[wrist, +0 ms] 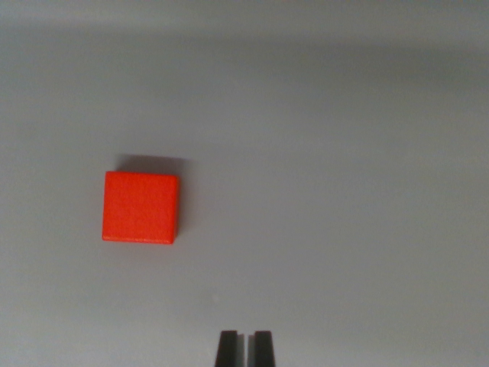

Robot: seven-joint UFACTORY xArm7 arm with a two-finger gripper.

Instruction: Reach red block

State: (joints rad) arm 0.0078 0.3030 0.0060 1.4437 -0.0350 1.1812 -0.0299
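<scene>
A red block (140, 207) lies flat on a plain grey surface, left of centre in the wrist view. Its top face is square and fully visible, with a soft shadow along its upper edge. My gripper (245, 348) shows at the bottom edge as two dark fingertips standing close together with only a thin gap and nothing between them. The block sits up and toward the wrist view's left from the fingertips, well apart from them.
The grey surface (344, 153) fills the whole view. A darker shadow band runs across the top of the picture.
</scene>
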